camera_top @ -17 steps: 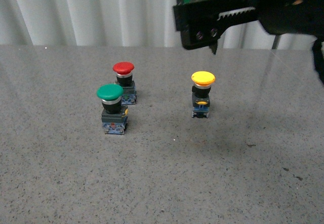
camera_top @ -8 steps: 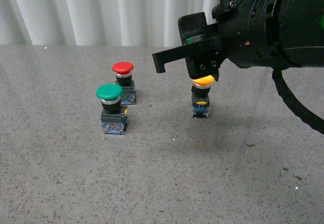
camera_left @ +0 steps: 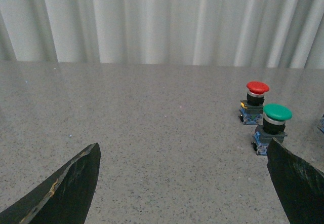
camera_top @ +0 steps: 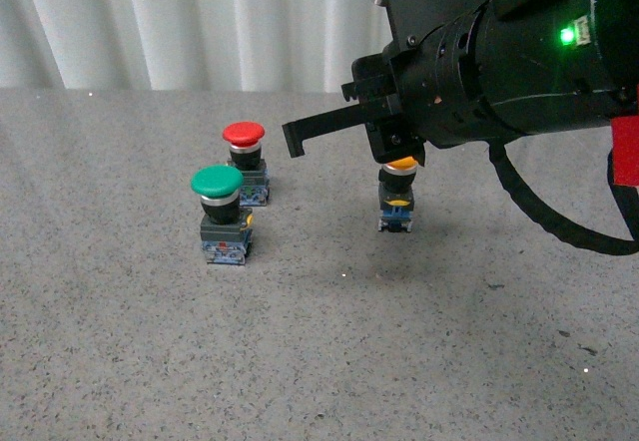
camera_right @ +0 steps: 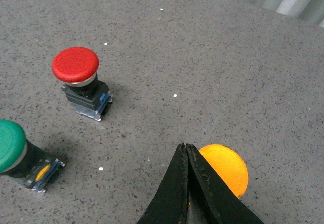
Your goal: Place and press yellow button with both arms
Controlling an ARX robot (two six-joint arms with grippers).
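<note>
- The yellow button stood upright on the grey table.
- The right gripper, fingers pressed together and holding nothing, hung just over the yellow button's cap.
- The green button and the red button stood to the left of the yellow button.
- The left gripper gaped wide, empty.

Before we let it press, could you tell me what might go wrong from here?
The shut right pincer sits over the cap's rim on the yellow button, not its middle, so a push may slip off or tip it. The button stands loose on the table; the open left pincer is not steadying it.
</note>
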